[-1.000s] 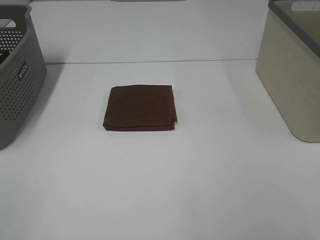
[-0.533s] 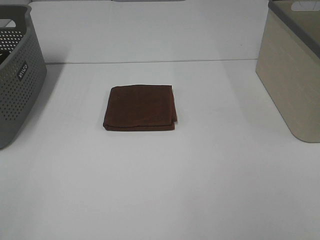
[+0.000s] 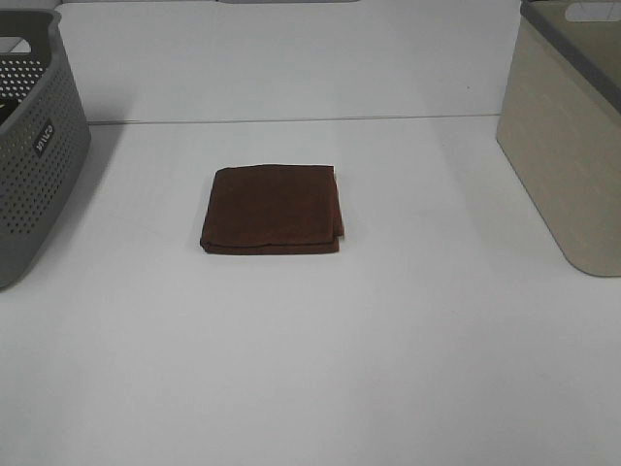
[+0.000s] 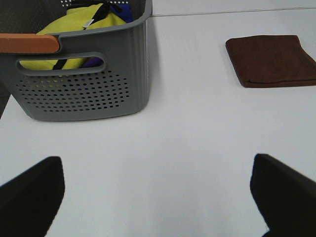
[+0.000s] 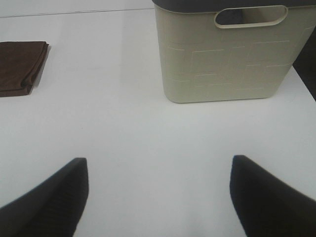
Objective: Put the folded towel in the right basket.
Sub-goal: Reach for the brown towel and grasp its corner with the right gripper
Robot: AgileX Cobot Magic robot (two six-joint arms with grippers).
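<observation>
Right gripper (image 5: 159,165) (spread wide, empty) hangs well apart from the folded towel (image 5: 22,66).

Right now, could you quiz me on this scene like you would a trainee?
1. True or false: the towel lies on the table, between the grey basket and the beige basket.
2. Which basket shows yellow cloth inside? A) grey B) beige C) neither
3. Fill in: the left gripper and right gripper are both ____.
Key: 1 true; 2 A; 3 open.
</observation>
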